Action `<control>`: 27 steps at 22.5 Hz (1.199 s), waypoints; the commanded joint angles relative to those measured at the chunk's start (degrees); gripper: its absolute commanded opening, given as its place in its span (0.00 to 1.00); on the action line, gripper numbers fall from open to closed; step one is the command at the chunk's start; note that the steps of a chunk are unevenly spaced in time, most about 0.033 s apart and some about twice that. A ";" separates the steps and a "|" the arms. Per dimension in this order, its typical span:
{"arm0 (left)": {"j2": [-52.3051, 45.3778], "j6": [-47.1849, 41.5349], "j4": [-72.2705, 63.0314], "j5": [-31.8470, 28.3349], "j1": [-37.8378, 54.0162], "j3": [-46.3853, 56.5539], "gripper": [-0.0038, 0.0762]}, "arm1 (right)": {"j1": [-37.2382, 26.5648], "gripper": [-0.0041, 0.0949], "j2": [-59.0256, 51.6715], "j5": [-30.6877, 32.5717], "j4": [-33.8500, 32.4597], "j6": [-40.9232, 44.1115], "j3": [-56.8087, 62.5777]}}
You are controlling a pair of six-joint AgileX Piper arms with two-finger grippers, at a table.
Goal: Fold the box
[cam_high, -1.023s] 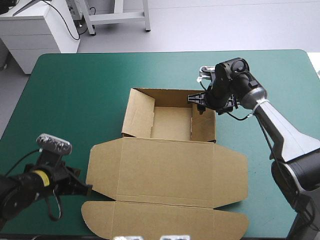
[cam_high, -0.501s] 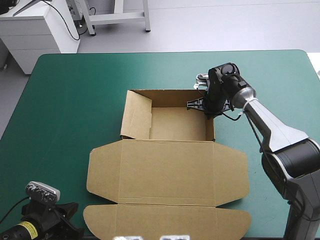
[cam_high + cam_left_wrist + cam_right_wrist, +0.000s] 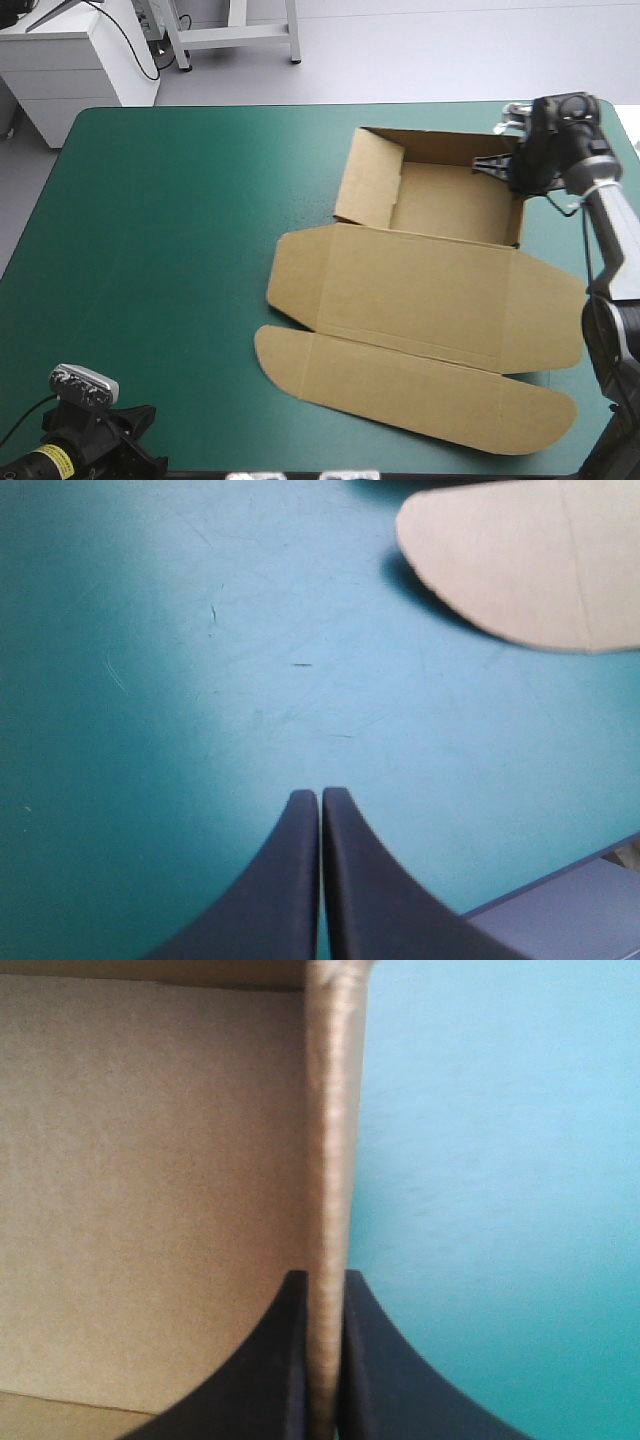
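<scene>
The brown box lies on the right half of the table. Its tray has raised walls on the far side, and the lid is flat toward the near edge. At the tray's right wall, my right gripper is shut on the top edge, one finger inside and one outside. My left gripper is shut and holds nothing. It is low over the teal-green cover at the near left corner. The lid's rounded front flap lies ahead of it, apart.
The lid's right flap reaches close to the table's right edge. The left half of the teal-green cover is bare. The table's near edge runs just beside the left gripper.
My right gripper has shut on the tray's right wall and dragged the whole box right, turning it slightly. The left arm drew back to the near left corner earlier and has stayed there.
</scene>
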 commanded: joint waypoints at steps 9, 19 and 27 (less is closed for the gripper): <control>0.60 -0.05 -2.46 -3.30 -0.37 -1.43 0.04 | -33.15 0.03 -5.63 1.09 -1.92 -8.12 -1.97; 0.60 -0.05 -2.46 -3.22 -0.37 -1.43 0.04 | -34.26 0.53 -7.53 1.09 1.93 -10.62 -1.97; 0.60 -0.05 -2.46 -3.22 -0.37 -1.43 0.04 | -34.26 0.50 -15.41 1.09 5.20 -12.75 -1.39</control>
